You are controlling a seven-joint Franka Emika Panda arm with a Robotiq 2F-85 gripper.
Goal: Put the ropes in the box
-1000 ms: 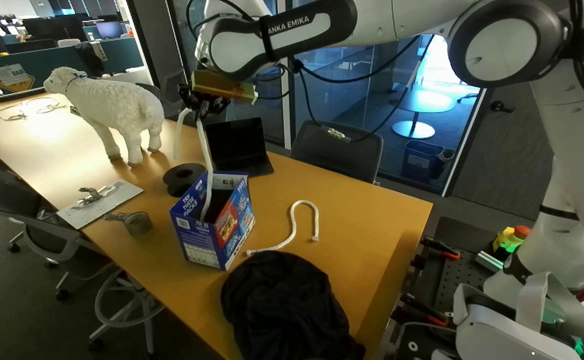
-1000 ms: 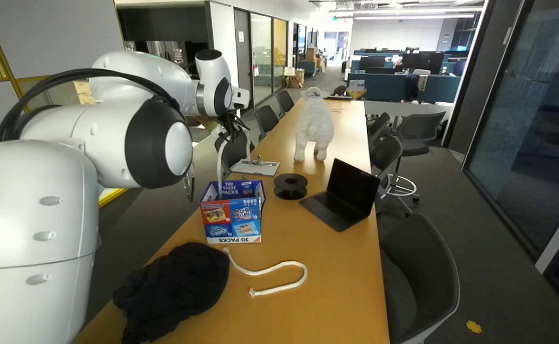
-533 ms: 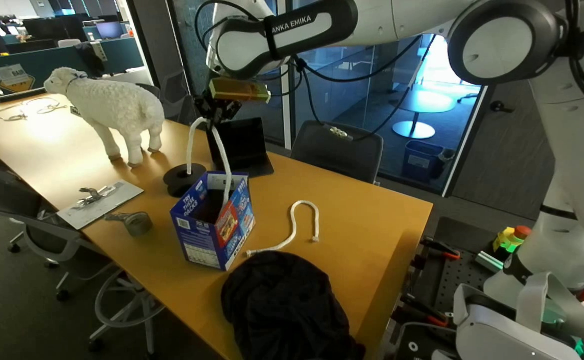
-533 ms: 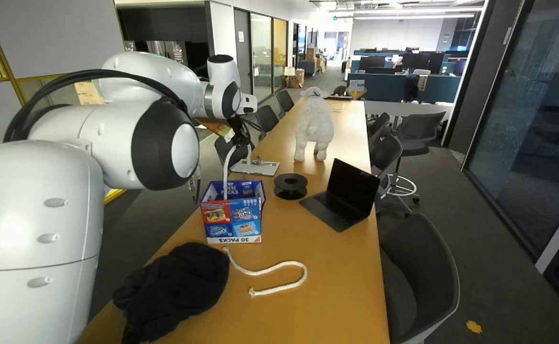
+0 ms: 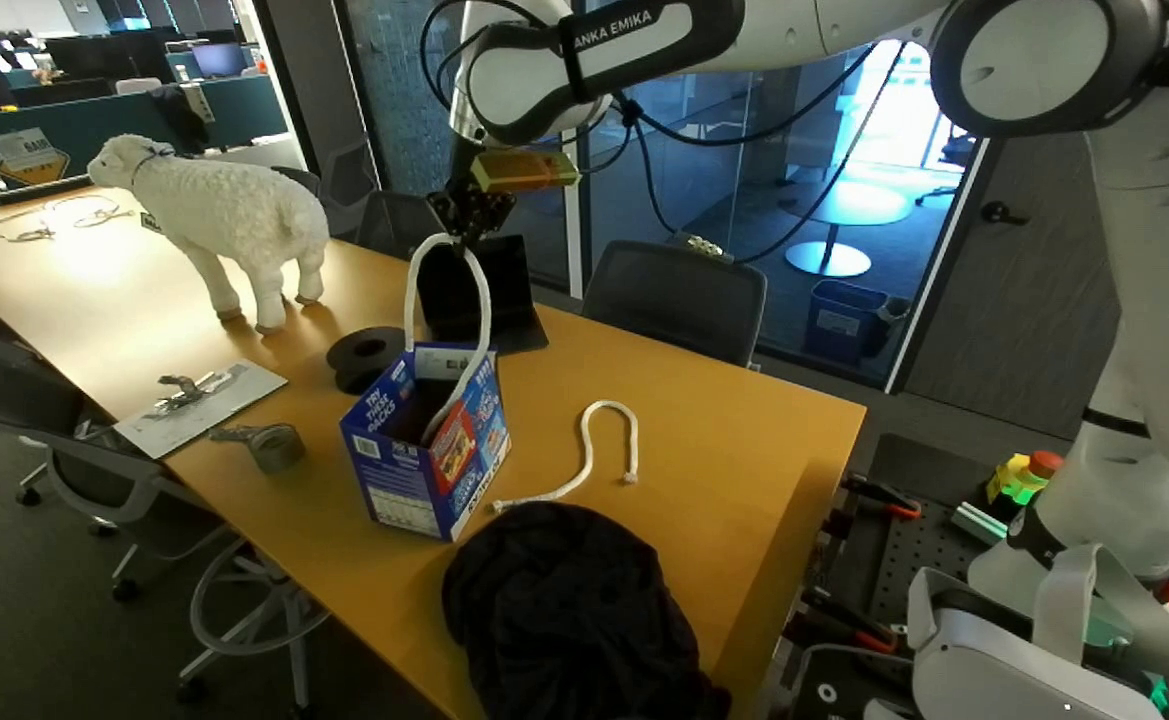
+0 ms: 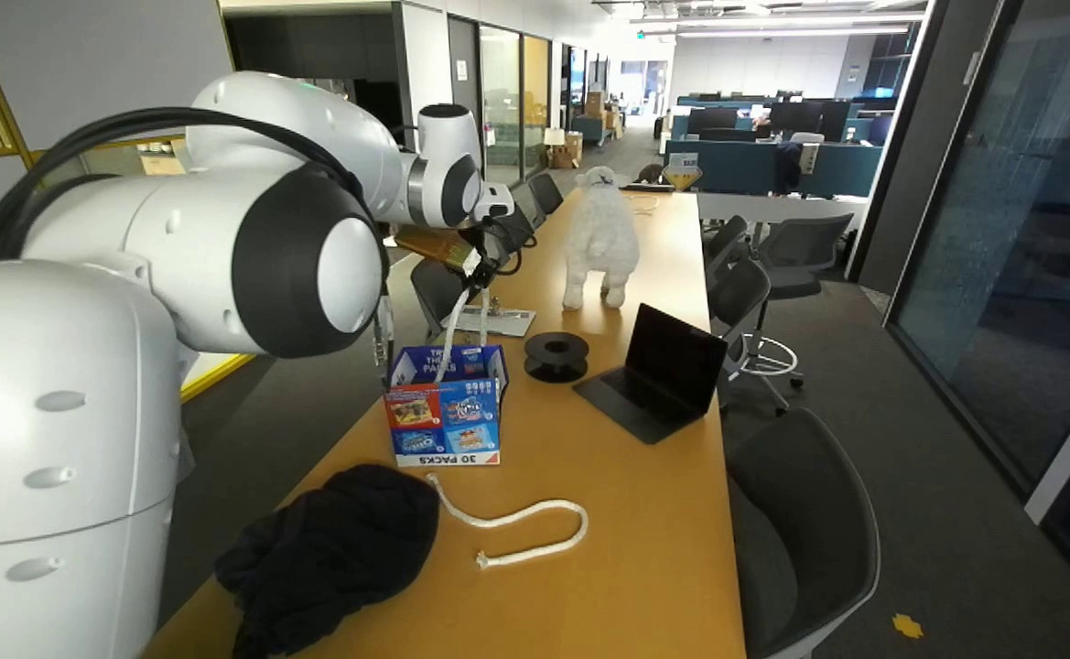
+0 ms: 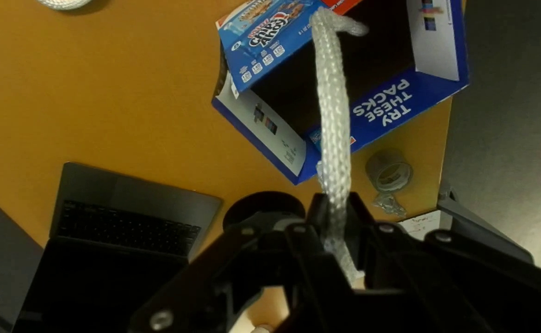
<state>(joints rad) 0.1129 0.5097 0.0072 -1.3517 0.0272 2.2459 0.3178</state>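
Observation:
My gripper [image 5: 464, 240] is shut on a white rope [image 5: 485, 300] above and behind the blue box [image 5: 399, 490]. The fingertips [image 7: 337, 203] pinch the rope [image 7: 332, 106] in the wrist view. One strand hangs into the open box [image 7: 386, 108]. The shorter strand hangs by the box's far rim; I cannot tell whether its end is inside. In an exterior view the gripper [image 6: 480, 282], held rope [image 6: 455, 325] and box [image 6: 443, 426] also show. A second white rope [image 5: 586, 450] lies curved on the table beside the box, also visible in an exterior view [image 6: 498, 523].
A black bag [image 5: 569, 610] lies in front of the box. A black spool [image 6: 556, 357] and an open laptop [image 6: 658, 380] stand beyond it. A tape roll [image 5: 277, 447], a clipboard [image 5: 202, 405] and a toy sheep [image 5: 234, 215] are farther along the table.
The gripper has moved right in both exterior views, carrying the rope. The shorter strand has come from beyond the spool to the box's far rim. The rope on the table has not moved.

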